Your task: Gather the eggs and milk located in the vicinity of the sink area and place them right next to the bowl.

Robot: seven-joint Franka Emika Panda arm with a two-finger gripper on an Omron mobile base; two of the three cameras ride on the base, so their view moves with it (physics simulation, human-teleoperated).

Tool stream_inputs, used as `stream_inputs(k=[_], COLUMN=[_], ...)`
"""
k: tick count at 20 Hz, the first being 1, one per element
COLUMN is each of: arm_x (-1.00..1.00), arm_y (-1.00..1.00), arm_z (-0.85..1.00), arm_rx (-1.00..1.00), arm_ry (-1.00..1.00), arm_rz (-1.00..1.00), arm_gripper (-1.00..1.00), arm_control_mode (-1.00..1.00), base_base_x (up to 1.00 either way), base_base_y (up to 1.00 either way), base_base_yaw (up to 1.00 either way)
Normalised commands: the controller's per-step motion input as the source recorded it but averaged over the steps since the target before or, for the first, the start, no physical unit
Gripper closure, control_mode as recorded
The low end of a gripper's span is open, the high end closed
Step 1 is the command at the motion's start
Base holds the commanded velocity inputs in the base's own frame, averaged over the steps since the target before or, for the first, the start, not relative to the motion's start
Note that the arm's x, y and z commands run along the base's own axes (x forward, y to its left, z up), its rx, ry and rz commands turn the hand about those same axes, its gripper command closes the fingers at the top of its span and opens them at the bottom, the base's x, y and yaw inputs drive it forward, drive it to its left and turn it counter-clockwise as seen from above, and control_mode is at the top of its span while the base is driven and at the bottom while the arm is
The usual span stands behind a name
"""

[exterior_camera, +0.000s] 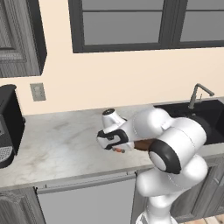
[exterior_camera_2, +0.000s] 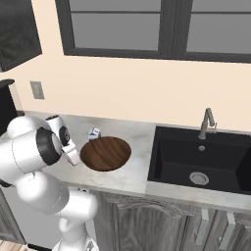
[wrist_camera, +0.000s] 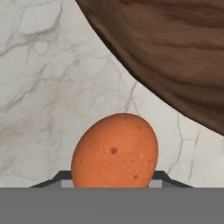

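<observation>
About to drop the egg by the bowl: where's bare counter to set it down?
Bare marble lies under the egg, just off the bowl rim on the side away from the sink. More open counter runs toward the coffee machine. Behind the bowl is tighter: the milk stands there.

Cream wall, dark-framed window, marble counter, perhaps grey cabinets.

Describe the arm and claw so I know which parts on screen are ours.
The arm is glossy white with rounded shells and dark rings at the joints. The claw hangs from a white hand with a black band; its tips are small and dark.
</observation>
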Motion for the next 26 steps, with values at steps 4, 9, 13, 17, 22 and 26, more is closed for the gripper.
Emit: stream_inputs(k=[4,9,13,17,22,26], arm_x=[0.06,0.05,0.0,0.05,0.07,0.0], arm_y=[-0.09,-0.07,0.0,-0.03,-0.04,0.0], arm_z=[-0.02,0.0,-0.03,-0.14,-0.1,0.0], arm_rx=[0.0,0.0,-0.03,-0.11,-0.06,0.0], arm_ry=[0.0,-0.06,-0.12,-0.18,-0.1,0.0], arm_rz=[-0.11,-0.07,-0.04,-0.03,-0.01,0.0], arm_gripper=[1.0,1.0,1.0,1.0,-1.0,-1.0], arm_control_mode=[-1.0,-1.0,-1.0,-1.0,-1.0,-1.0], base_base_x=[0.0,0.0,0.0,0.0,0.0,0.0], base_base_y=[0.0,0.0,0.0,0.0,0.0,0.0], base_base_yaw=[0.0,0.0,0.0,0.0,0.0,0.0])
